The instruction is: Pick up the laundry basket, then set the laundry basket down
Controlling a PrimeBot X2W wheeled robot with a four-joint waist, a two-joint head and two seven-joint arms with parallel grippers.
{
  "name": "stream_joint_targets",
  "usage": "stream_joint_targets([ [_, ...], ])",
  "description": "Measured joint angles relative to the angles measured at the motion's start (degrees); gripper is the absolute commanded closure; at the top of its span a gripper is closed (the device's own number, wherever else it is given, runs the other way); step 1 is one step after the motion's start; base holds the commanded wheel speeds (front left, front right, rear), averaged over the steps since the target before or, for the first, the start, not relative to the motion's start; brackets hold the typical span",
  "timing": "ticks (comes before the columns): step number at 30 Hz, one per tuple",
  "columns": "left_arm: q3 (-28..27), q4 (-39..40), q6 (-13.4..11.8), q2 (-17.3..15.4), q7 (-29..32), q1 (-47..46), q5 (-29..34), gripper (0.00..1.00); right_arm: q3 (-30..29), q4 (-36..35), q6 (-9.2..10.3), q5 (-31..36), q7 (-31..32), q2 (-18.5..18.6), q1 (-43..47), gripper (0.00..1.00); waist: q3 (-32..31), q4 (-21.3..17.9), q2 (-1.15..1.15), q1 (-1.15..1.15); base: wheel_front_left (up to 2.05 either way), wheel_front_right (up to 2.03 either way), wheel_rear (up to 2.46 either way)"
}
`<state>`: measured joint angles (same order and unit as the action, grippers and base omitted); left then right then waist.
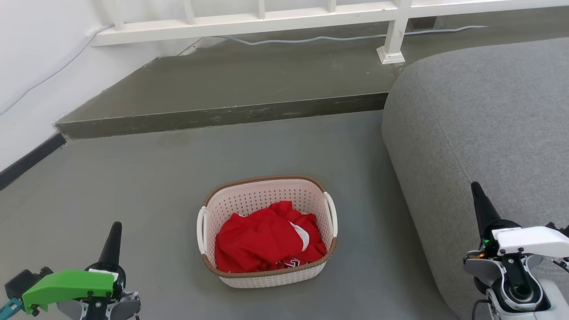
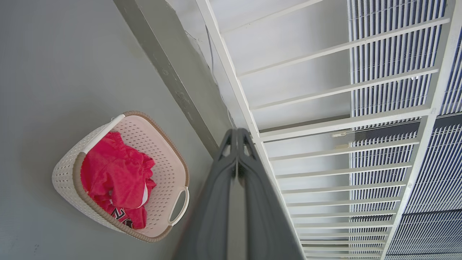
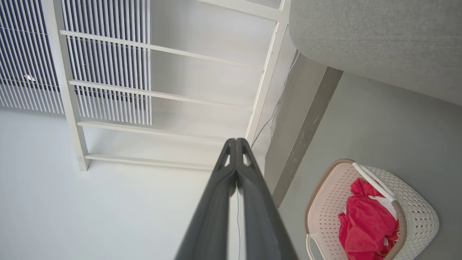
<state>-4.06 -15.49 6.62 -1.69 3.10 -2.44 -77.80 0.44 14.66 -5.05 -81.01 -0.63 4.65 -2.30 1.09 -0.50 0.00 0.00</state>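
Note:
The laundry basket [image 1: 266, 231] stands on the grey floor in the middle of the head view: cream perforated plastic, a brown rim, a white handle on each side, and a red garment [image 1: 266, 238] inside. It also shows in the left wrist view [image 2: 164, 166] and the right wrist view [image 3: 415, 206]. My left gripper [image 1: 112, 242] is low at the left, well apart from the basket, its fingers pressed together [image 2: 236, 135] and holding nothing. At the lower right my right gripper [image 1: 480, 202] is shut too [image 3: 236, 142], over the sofa's edge, away from the basket.
A large grey sofa [image 1: 489, 120] fills the right side, close to the basket. Behind the basket a raised step [image 1: 222, 116] crosses the floor, with a white railing [image 1: 266, 18] and a cable [image 1: 311, 39] on it. A white wall [image 1: 26, 66] bounds the left.

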Motion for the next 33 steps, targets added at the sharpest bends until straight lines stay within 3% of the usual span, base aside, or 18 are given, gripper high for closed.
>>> stream_joint_targets([
  [19, -1.1, -0.5, 0.4, 0.0, 3.5, -1.2, -13.0, 1.00, -3.5, 0.6, -1.49, -14.2, 3.0, 0.4, -0.7, 1.00, -0.9, 0.5, 0.00, 0.00, 0.00, 0.00, 0.00],
  [33, -1.1, -0.5, 0.4, 0.0, 3.5, -1.3, -13.8, 1.00, -3.6, 0.8, -1.51, -14.4, 3.3, 0.4, -0.8, 1.00, -0.9, 0.5, 0.00, 0.00, 0.00, 0.00, 0.00],
])
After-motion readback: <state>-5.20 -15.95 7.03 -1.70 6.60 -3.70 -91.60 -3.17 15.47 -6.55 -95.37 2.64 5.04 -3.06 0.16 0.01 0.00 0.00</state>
